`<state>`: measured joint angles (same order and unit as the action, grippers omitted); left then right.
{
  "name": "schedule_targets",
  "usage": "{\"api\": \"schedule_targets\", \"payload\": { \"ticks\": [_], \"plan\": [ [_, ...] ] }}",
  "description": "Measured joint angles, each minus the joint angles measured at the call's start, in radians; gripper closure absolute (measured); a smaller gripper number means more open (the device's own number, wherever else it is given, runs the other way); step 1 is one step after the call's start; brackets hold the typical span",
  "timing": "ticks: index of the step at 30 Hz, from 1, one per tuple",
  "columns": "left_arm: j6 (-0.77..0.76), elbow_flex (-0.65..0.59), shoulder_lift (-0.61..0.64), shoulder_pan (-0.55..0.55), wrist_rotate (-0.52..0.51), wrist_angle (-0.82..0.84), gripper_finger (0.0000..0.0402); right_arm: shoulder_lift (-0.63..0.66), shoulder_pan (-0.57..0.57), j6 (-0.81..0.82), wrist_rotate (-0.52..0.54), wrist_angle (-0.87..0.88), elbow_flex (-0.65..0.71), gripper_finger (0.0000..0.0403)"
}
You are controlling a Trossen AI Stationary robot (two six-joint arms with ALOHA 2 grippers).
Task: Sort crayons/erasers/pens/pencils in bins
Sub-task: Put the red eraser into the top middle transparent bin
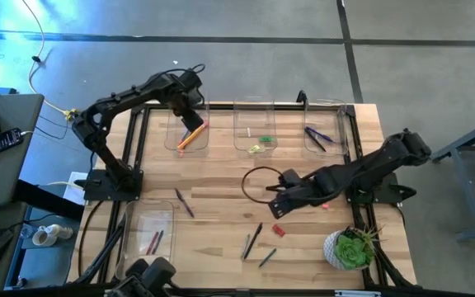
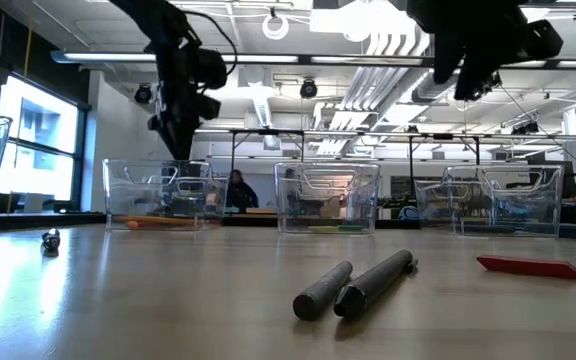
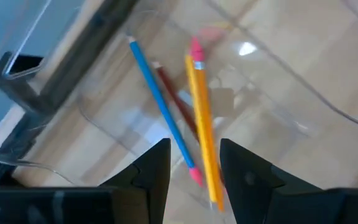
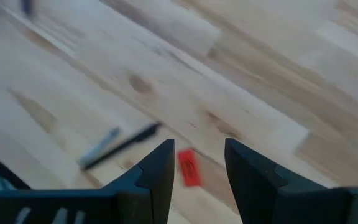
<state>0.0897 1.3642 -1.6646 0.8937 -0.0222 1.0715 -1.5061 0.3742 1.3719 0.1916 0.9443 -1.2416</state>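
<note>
We see the left gripper [image 1: 190, 115] hanging over the far-left bin [image 1: 187, 128], its 2 dark fingers [image 3: 154, 171] spread apart with nothing between them; under them in that bin lie an orange pencil [image 3: 204, 127], a blue pencil [image 3: 160, 106] and a dark red stick that we cannot name for sure. The right gripper [image 1: 275, 200] hovers over the middle of the table [image 1: 221, 198], fingers [image 4: 157, 168] also parted and empty, with a small red eraser [image 4: 188, 167] on the wood just past them and 2 slim sticks [image 4: 117, 146] lying near it. A loop of dark cable [image 1: 258, 183] hangs at the right gripper. The middle far bin [image 1: 255, 125] holds green and yellowish erasers [image 1: 262, 143], and the far-right bin [image 1: 326, 128] holds dark pens [image 1: 318, 137]. The longer bin [image 1: 148, 233] at the near left holds a reddish stick and a dark bluish one. Loose on the wood are a dark pen [image 1: 185, 204] left of centre and several sticks [image 1: 254, 241] near the front edge, well to the left of a potted plant [image 1: 353, 247]. In the low view 2 grey sticks [image 2: 353, 285] lie touching in front, the red eraser [image 2: 530, 266] sits to their right, and the 3 far bins blur together with the room behind, where a person [image 2: 238, 190] shows dimly. The right gripper is cut off at the top of that view, and what lies in the bins there is hard to make out.
</note>
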Motion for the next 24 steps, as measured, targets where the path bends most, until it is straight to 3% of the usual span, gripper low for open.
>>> {"api": "schedule_targets", "payload": {
  "ticks": [9, 19, 24],
  "plan": [
    [0.044, 0.028, 0.114, -0.019, 0.239, 0.060, 0.0273, -0.198, 0.015, -0.083, -0.099, 0.187, -0.171, 0.0269],
    [-0.059, -0.180, 0.357, -0.110, 0.257, 0.004, 0.0273, -0.264, 0.035, -0.094, -0.176, 0.177, -0.184, 0.0267],
    [-0.161, -0.223, 0.438, -0.166, 0.257, -0.025, 0.0273, -0.266, 0.035, -0.097, -0.185, 0.150, -0.184, 0.0235]
  ]
}}
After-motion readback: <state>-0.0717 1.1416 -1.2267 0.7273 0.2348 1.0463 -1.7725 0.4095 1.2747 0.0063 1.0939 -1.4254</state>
